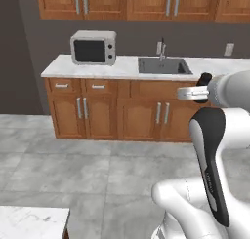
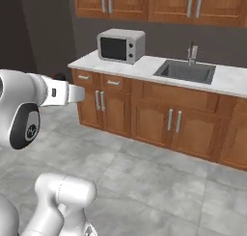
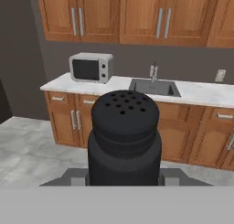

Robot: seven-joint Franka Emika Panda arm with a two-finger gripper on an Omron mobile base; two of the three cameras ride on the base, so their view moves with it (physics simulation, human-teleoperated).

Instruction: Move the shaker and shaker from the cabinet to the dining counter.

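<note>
Ahead of you runs the wall of brown cabinets (image 3: 123,15) over a marble worktop (image 1: 122,67) with a sink (image 1: 163,66) and microwave (image 1: 93,48); a corner of the dining counter (image 1: 29,222) shows low at the left base view's edge. The gripper (image 1: 201,89) is closed on one black shaker (image 3: 124,138), carried upright in mid-air. If you swing or brake hard while driving, the small shaker could tip or slip from that pinch.
</note>
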